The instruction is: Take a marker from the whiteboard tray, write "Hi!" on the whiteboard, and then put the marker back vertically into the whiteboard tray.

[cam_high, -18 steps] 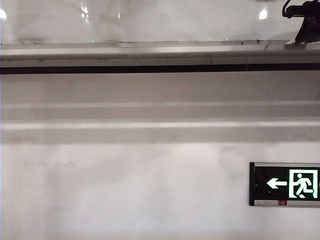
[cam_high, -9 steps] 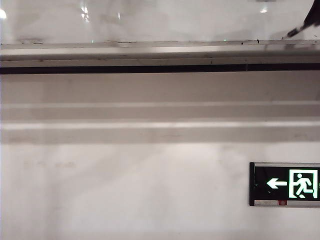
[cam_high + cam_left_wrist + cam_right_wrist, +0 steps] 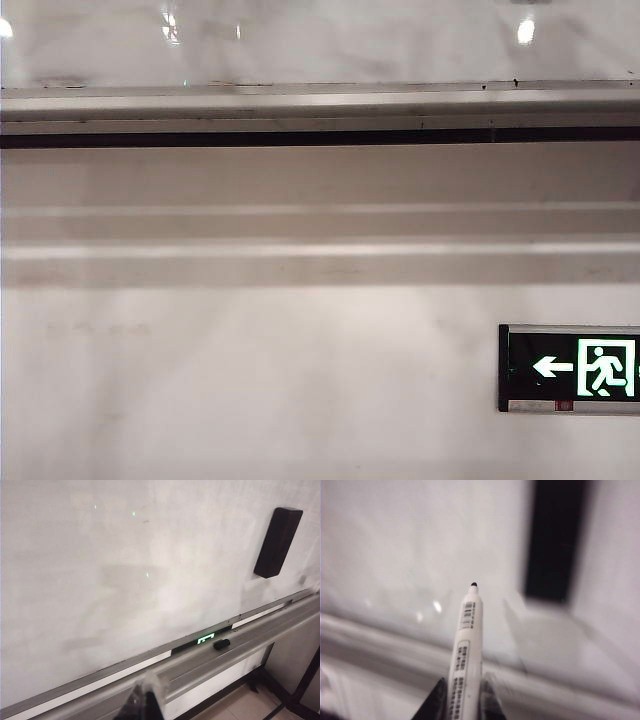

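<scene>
In the right wrist view my right gripper (image 3: 465, 684) is shut on the marker (image 3: 468, 640), a white barrel with dark print. Its bare dark tip points at the glossy whiteboard (image 3: 395, 545), a little short of the surface, above the blurred whiteboard tray (image 3: 370, 640). In the left wrist view my left gripper (image 3: 145, 696) hangs over the whiteboard tray (image 3: 260, 630), its fingertips together and nothing between them. The whiteboard (image 3: 125, 555) carries only faint smudges there. The exterior view shows the whiteboard (image 3: 350, 40) and the whiteboard tray (image 3: 300, 105), with no gripper in it.
A black eraser (image 3: 278, 542) sticks to the board, also seen as the dark eraser (image 3: 552, 540) ahead of the marker tip. A small black cap-like piece (image 3: 221, 643) lies on the tray. A green exit sign (image 3: 570, 367) hangs on the wall below.
In the exterior view the right arm's dark gripper at the top right corner has risen out of the picture. Nothing else has moved.
</scene>
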Controlling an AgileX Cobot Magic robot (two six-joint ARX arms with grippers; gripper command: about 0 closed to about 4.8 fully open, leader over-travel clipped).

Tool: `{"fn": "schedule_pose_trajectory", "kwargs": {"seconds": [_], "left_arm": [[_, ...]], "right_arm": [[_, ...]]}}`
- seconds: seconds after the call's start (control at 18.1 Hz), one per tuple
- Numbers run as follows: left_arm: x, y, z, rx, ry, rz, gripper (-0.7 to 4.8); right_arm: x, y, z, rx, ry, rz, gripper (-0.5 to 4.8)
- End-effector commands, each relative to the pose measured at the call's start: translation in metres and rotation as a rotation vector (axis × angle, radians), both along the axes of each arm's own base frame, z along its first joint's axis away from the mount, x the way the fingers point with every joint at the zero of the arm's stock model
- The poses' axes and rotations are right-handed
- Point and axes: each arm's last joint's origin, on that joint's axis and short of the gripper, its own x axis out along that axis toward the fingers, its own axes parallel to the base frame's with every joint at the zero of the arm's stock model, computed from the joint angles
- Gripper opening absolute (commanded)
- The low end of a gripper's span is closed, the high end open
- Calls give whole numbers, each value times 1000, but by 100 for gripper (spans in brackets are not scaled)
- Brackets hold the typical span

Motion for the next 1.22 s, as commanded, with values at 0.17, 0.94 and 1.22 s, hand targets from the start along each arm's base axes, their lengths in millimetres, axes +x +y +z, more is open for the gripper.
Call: {"fn": "schedule_pose_trajectory", "kwargs": {"seconds": [0.17,0.94,1.22], "left_arm": [[-3,0,6,-11,-37,-9,-5],[-3,1,7,-14,-47,-9,-5],[-5,1,8,-15,-52,-9,-5]], "right_arm": [[4,35,55,65,-85,0,-6],[62,184,98,-62,-110,-30,-5],[66,186,96,-39,-105,-92,-5]]}}
